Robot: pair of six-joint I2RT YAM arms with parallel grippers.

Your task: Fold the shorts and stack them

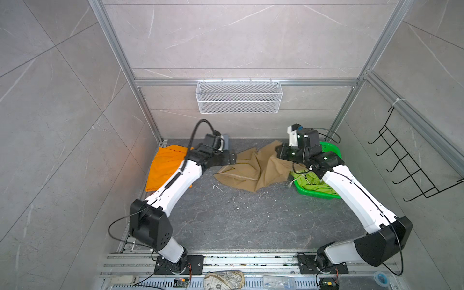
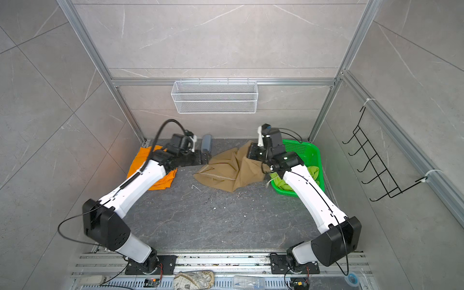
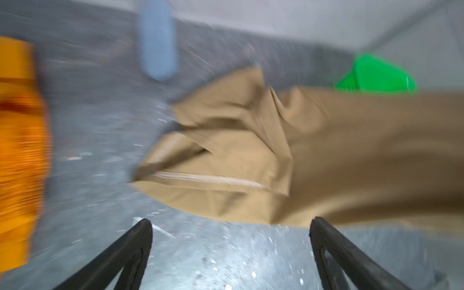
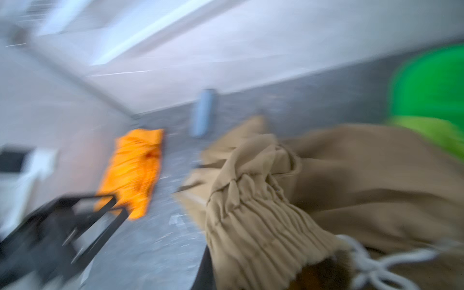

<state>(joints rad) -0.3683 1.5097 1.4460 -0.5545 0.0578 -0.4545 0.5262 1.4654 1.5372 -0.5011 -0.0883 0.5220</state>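
Note:
The khaki shorts lie crumpled mid-table, with one end raised. My right gripper is shut on their gathered elastic waistband, and the white drawstring hangs beside it. My left gripper is open and empty, just short of the shorts' left edge. The orange shorts lie flat at the left, partly under my left arm. The lime green shorts sit in the green basket. Both wrist views are motion-blurred.
The green basket stands at the back right, partly under my right arm. A grey-blue object lies by the back wall. A white wire basket hangs on the back wall and a black hook rack on the right wall.

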